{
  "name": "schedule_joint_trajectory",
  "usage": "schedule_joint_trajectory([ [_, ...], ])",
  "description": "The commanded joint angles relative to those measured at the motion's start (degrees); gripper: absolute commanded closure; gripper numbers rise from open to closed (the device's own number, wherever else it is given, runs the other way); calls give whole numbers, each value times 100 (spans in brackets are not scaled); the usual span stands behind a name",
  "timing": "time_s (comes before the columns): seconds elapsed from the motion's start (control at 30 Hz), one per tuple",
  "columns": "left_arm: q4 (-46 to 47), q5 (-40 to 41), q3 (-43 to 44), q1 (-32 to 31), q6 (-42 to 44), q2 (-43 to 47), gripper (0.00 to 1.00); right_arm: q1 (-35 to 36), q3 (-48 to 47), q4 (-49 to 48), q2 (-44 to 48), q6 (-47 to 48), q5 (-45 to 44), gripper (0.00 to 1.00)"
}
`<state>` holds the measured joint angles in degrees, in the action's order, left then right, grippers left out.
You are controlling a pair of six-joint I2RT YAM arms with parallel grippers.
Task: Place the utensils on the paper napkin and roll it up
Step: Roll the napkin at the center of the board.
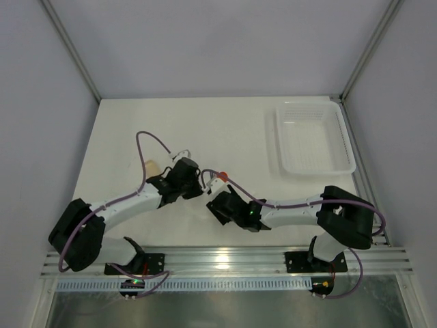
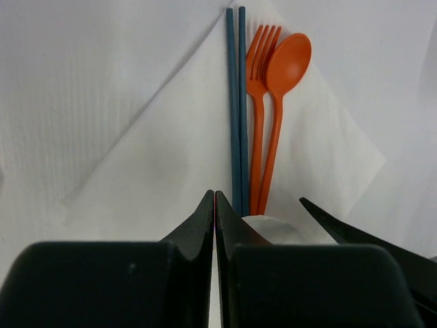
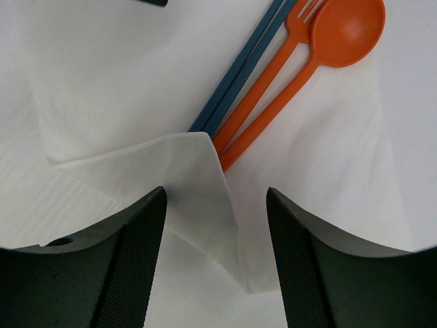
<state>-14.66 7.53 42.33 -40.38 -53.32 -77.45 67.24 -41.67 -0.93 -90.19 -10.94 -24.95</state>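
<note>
The left gripper (image 2: 214,195) has its two fingers pressed tight together, with nothing seen between them, at the near end of the paper napkin (image 2: 157,164). The right gripper (image 3: 215,195) has its fingers wide apart, one on each side of the napkin's folded-over corner, holding nothing. Four utensils (image 2: 255,150) lie side by side on the napkin: two blue chopsticks (image 2: 237,102), one orange fork (image 2: 258,82) and one orange spoon (image 2: 287,65). Far off sits one white basket (image 1: 317,168)
</note>
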Motion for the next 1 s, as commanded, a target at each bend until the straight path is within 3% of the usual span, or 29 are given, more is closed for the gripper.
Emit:
schedule_joint_trajectory([
  [0.0,76,-146,-145,-285,-196,265,100,-27,98,-4,151,-137,16,36],
  [0.33,718,-111,-708,-892,-838,108,100,-53,142,-56,221,-198,113,35],
  [0.97,1176,-428,-1033,-1200,-1277,-122,100,-71,168,-74,239,-268,166,35],
])
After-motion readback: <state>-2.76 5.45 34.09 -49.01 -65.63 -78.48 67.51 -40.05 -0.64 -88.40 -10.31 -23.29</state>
